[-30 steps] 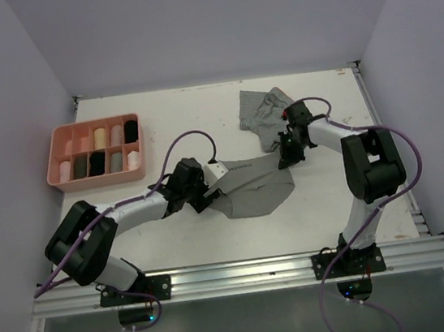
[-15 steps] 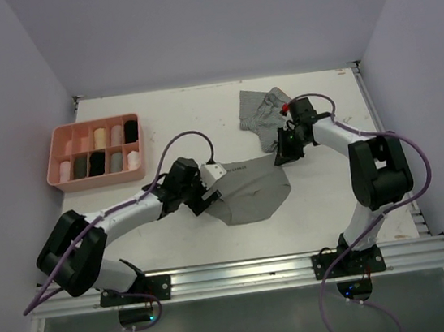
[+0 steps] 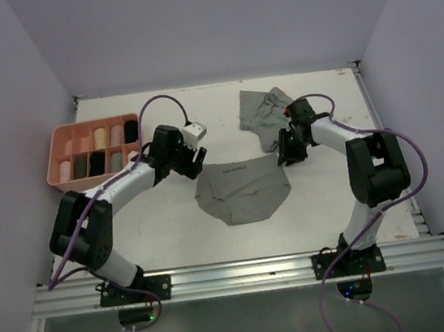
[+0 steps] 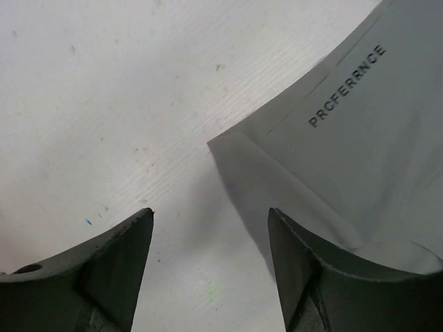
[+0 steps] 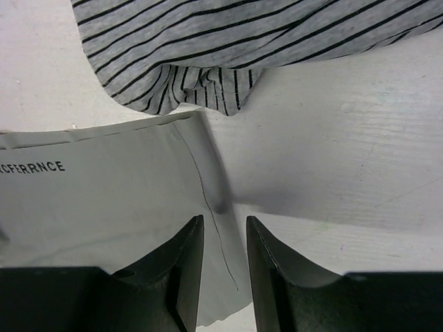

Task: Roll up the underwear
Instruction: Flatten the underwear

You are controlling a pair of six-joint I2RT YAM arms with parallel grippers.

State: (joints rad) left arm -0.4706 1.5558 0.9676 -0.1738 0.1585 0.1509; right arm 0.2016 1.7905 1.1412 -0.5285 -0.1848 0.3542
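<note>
Flat mid-frame, grey underwear (image 3: pixel 240 190), waistband running left-right; left tool (image 4: pixel 211 221) apart beside upper-left corner, right tool (image 5: pixel 225 225) slightly apart over upper-right, nearer.

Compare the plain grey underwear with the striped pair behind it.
The plain grey underwear lies spread flat; the striped pair is bunched and creased. The plain grey underwear has printed lettering on its waistband and no pattern; the striped pair carries thin dark stripes. Both are grey, soft fabric, lying on the white table.
</note>
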